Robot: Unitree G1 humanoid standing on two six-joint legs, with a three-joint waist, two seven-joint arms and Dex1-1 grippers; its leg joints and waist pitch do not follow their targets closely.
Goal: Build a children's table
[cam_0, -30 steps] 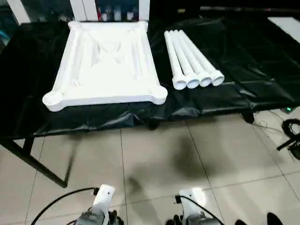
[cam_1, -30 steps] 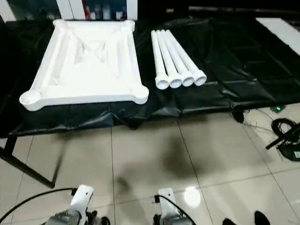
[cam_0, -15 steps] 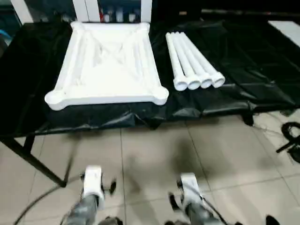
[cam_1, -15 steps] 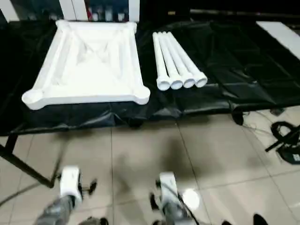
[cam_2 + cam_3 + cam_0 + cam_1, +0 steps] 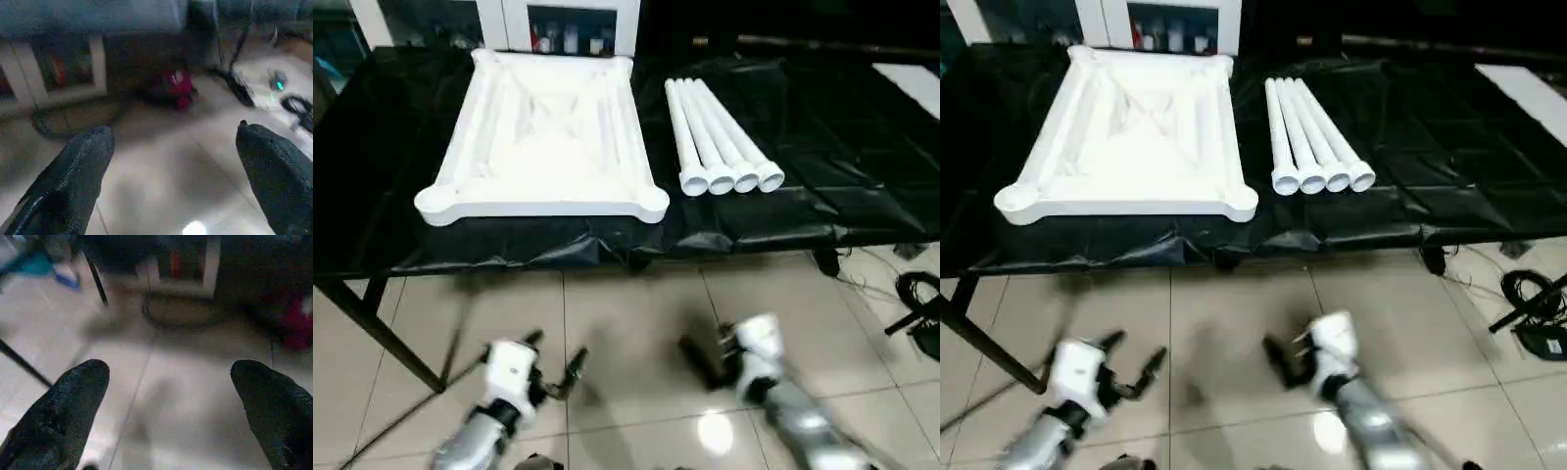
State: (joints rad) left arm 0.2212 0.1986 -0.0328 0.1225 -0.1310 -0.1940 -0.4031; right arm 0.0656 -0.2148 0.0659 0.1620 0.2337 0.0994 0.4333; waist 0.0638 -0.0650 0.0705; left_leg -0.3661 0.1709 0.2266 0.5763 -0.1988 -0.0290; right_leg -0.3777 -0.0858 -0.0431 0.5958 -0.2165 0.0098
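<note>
Tabletop (image 5: 543, 137) lying ribbed side up on the black-draped bench (image 5: 842, 147); four legs (image 5: 720, 137) side by side just right of it. Nothing fitted yet. Left claw (image 5: 553, 367) and right claw (image 5: 705, 360) spread wide, empty, low over the floor, well short of the tabletop. Next, probably: reach forward, take a leg, seat it in a corner socket (image 5: 653, 204).

I saw the table (image 5: 862, 186), draped in black sheeting, carrying the white tabletop (image 5: 543, 137) lying underside up, and just beside it, apart, four white legs (image 5: 720, 137) laid side by side, touching.
</note>
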